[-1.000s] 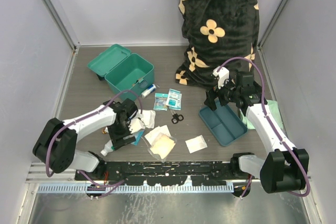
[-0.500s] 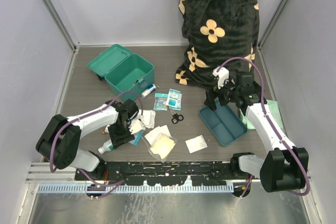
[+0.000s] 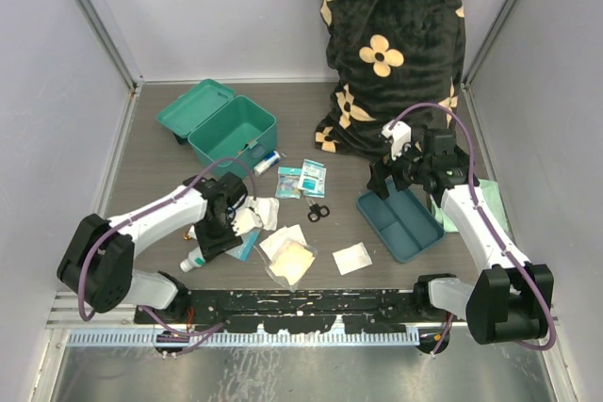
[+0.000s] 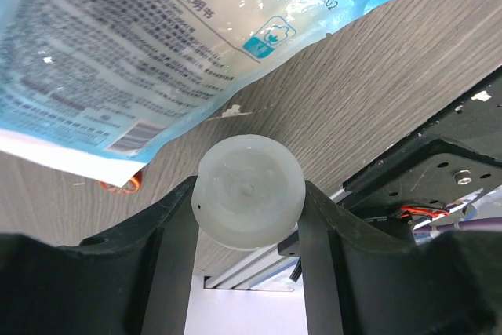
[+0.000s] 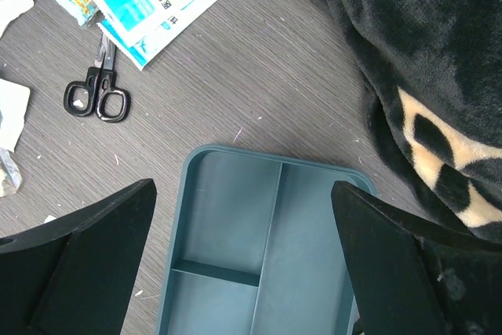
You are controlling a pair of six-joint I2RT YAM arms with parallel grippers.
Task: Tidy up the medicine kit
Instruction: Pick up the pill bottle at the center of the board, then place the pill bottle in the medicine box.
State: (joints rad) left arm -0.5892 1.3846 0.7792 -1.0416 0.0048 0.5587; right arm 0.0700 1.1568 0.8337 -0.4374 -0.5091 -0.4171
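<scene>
The left gripper (image 4: 247, 198) stood part-closed, its fingers (image 4: 179, 229) pressed to the round cap of a small white plastic bottle (image 4: 249, 186); hold judged shallow, so the smooth cap might slip on lifting; the right gripper (image 5: 243, 260) gaped empty above a dark teal divided plastic tray (image 5: 306, 225); the teal-green hinged plastic medicine kit (image 3: 198, 104) sat open, well apart at far left.

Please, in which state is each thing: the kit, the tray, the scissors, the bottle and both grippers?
medicine kit: open, lid tipped back.
divided tray: upright, compartments empty.
scissors: shut, lying flat.
bottle: capped, lying down.
left gripper: shut on the bottle's cap.
right gripper: open above the divided tray.
</scene>
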